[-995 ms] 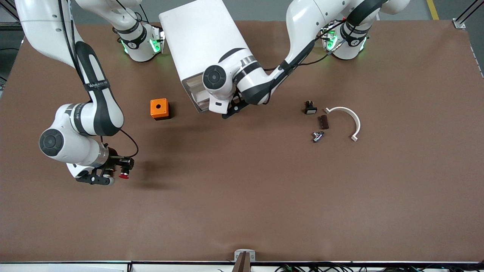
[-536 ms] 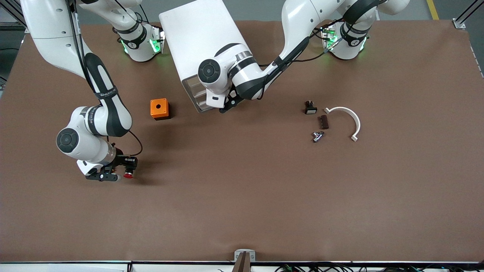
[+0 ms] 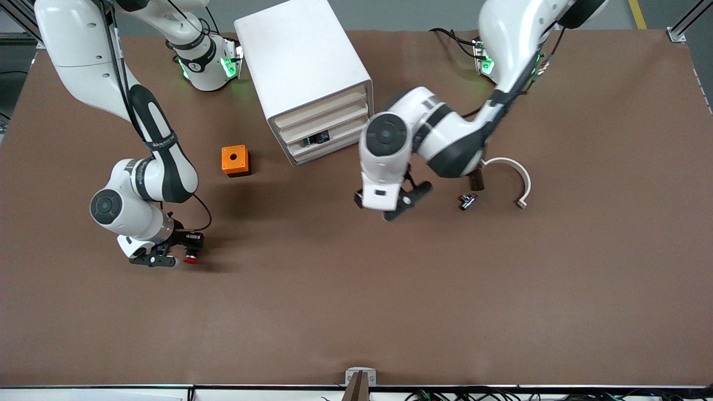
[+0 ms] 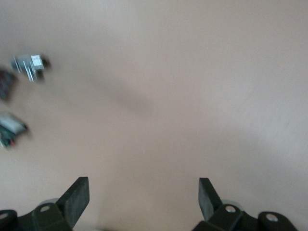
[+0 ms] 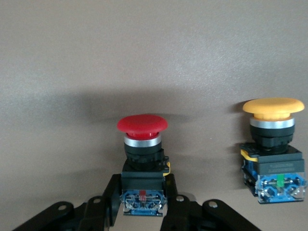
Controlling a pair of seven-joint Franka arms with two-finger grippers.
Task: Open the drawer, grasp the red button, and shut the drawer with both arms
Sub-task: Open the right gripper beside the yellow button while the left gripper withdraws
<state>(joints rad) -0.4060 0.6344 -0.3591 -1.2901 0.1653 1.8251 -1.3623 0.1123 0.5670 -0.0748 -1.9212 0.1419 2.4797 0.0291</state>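
The red-capped button sits between the fingers of my right gripper, which is shut on its black-blue body low over the table, nearer the front camera than the orange box. In the right wrist view the button stands upright in the gripper. The white cabinet stands between the arm bases. Its second-tier drawer sits flush with the other tiers. My left gripper is open and empty over bare table beside the cabinet front. Its fingers stand wide apart round the gripper.
An orange-yellow-capped button stands beside the red one and does not show in the front view. An orange box sits near the cabinet. A white curved piece, a brown piece and a small metal part lie toward the left arm's end.
My left gripper has left the cabinet front and swung out over the table toward the front camera; the drawer now sits flush. My right gripper has shifted slightly with the red button.
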